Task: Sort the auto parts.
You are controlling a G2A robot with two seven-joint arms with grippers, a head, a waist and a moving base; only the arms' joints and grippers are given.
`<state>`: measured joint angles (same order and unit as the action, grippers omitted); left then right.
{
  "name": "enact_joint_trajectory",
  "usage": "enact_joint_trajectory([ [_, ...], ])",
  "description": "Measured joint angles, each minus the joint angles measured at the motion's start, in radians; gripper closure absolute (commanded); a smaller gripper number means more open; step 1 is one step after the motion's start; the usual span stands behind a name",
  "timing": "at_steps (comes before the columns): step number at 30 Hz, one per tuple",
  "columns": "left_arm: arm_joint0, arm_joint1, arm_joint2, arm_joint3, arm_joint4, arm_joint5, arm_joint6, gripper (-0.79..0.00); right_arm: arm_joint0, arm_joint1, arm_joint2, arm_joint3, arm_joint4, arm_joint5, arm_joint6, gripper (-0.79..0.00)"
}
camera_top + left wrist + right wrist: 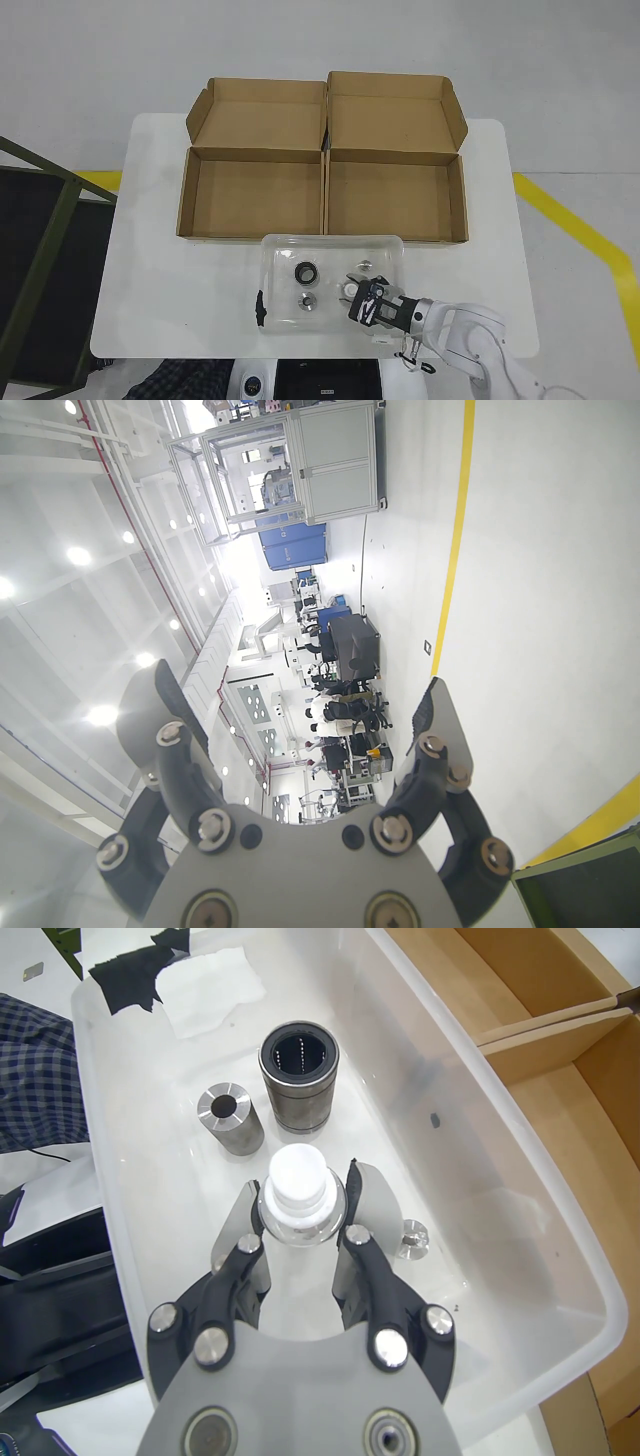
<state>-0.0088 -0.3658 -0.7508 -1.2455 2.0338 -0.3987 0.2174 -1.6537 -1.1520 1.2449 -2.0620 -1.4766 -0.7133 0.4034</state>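
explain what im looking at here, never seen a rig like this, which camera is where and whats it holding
This is a two-armed robot sorting parts at a white table. The top view looks down from above its arms; the other two come from a camera on each wrist. On the table sit a clear bin and two open cardboard boxes. The right hand is down in the bin, closed on a white-capped part. Beside it stand a large dark cylinder, a smaller metal cylinder and a small clear piece. The left hand is open, pointing off into the room.
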Motion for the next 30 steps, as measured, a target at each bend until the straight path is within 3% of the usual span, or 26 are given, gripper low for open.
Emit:
enact_joint_trajectory([
  [14, 0.0, 0.0, 0.0, 0.0, 0.0, 0.0, 0.0, -0.785, -0.01, 0.012, 0.033, -0.097, 0.068, 0.008, -0.072, 0.0],
  [30, 0.0, 0.0, 0.0, 0.0, 0.0, 0.0, 0.0, -0.785, 0.044, 0.004, 0.045, -0.071, 0.431, 0.135, -0.161, 0.0],
])
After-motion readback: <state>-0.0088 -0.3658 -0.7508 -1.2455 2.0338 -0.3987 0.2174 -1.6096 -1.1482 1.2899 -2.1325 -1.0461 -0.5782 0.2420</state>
